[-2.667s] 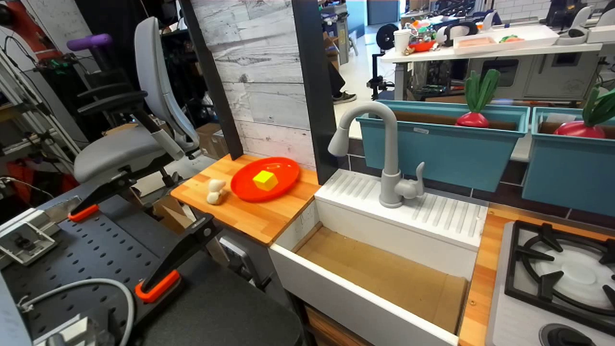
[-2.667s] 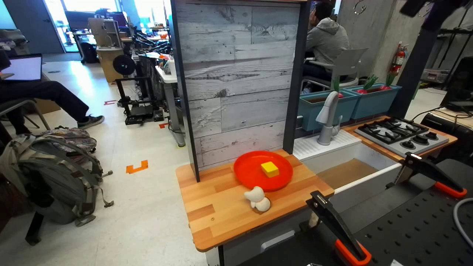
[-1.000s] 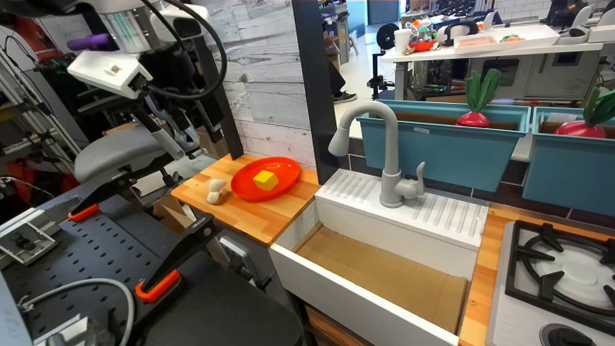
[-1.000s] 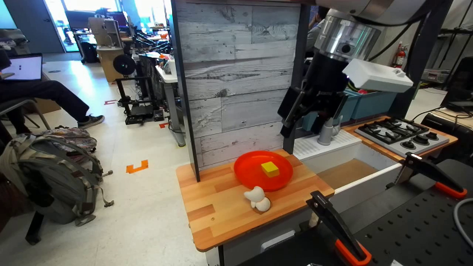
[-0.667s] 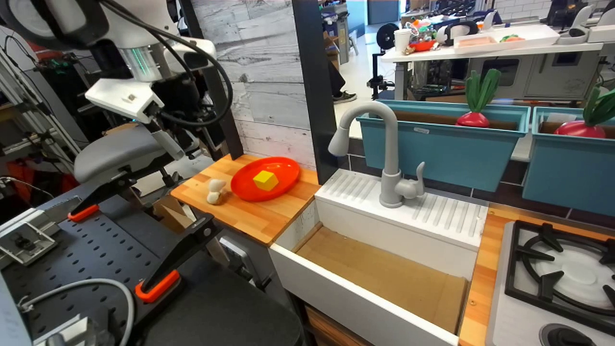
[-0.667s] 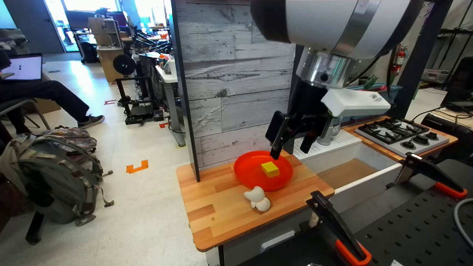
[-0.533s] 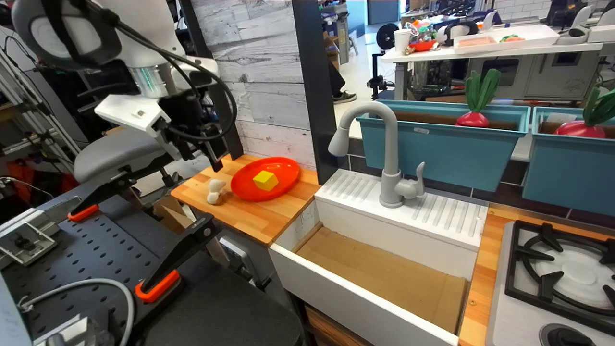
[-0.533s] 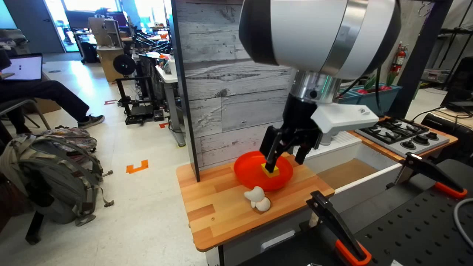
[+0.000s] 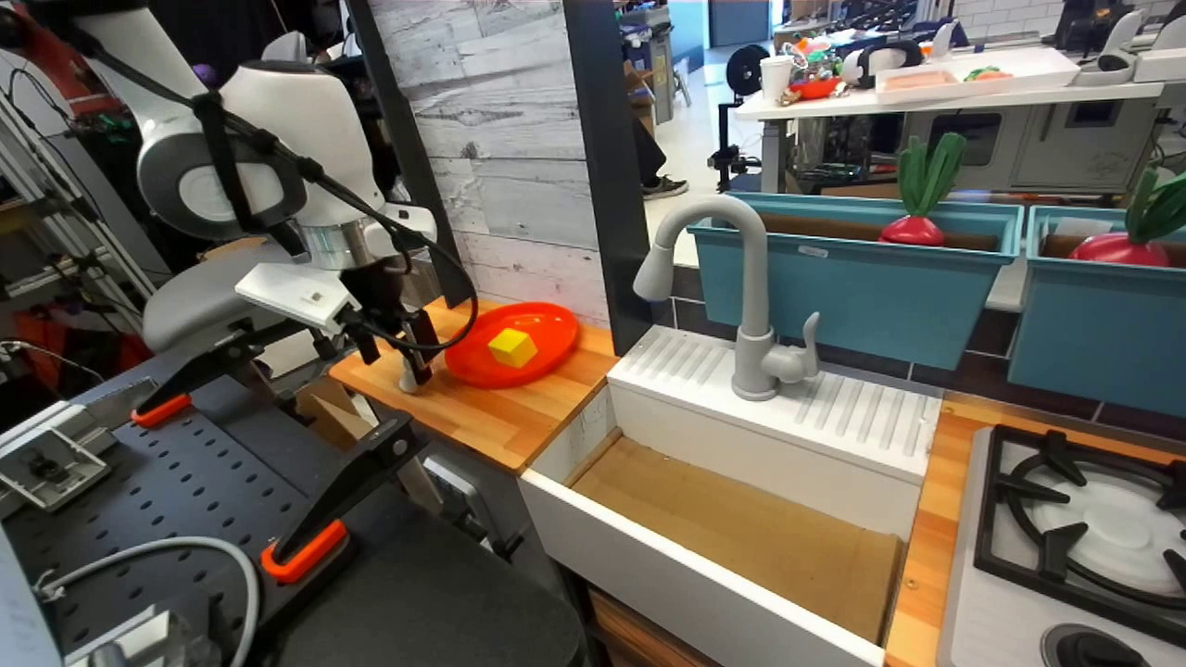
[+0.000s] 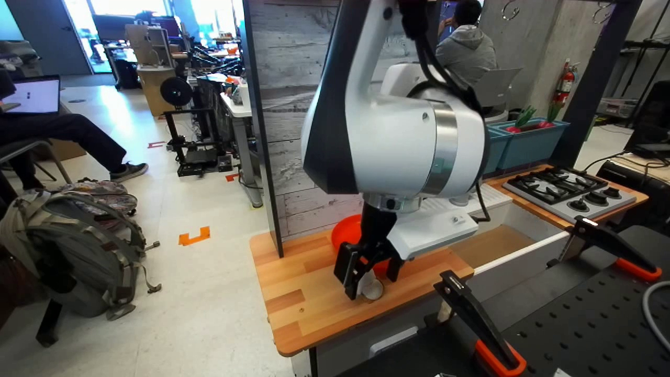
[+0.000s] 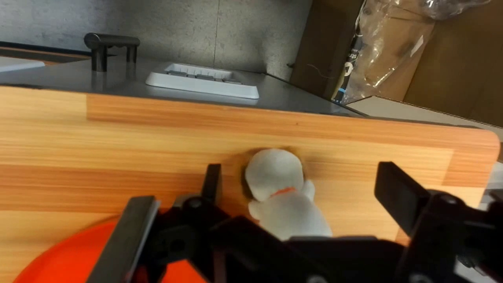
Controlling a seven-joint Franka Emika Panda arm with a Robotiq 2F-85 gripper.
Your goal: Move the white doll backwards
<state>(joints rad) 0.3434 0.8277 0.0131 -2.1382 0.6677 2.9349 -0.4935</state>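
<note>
The white doll [image 11: 273, 173] is a small cream rounded figure with a thin orange-red band at its neck. It stands on the wooden counter [image 9: 500, 431] near the front edge. My gripper [image 11: 300, 173] is open, pointing down over the doll. In the wrist view its two fingers stand on either side of the doll, apart from it, with more room on the right. The gripper's body hides the doll's lower part there. In both exterior views the doll [image 9: 408, 381] [image 10: 372, 289] is partly hidden behind the gripper [image 9: 395, 369] [image 10: 371, 287].
A red-orange plate [image 9: 556, 335] holding a yellow block [image 9: 512, 348] lies beside the doll. A wood-look panel [image 9: 528, 167] rises at the counter's far edge. The sink [image 9: 686, 584] with its grey faucet [image 9: 755, 306] adjoins the counter. A black clamp [image 9: 361, 468] sits near the front edge.
The arm has come into view and moved down over the counter, from high up to around the doll. The gripper stayed open. The doll, plate and yellow block have not visibly moved.
</note>
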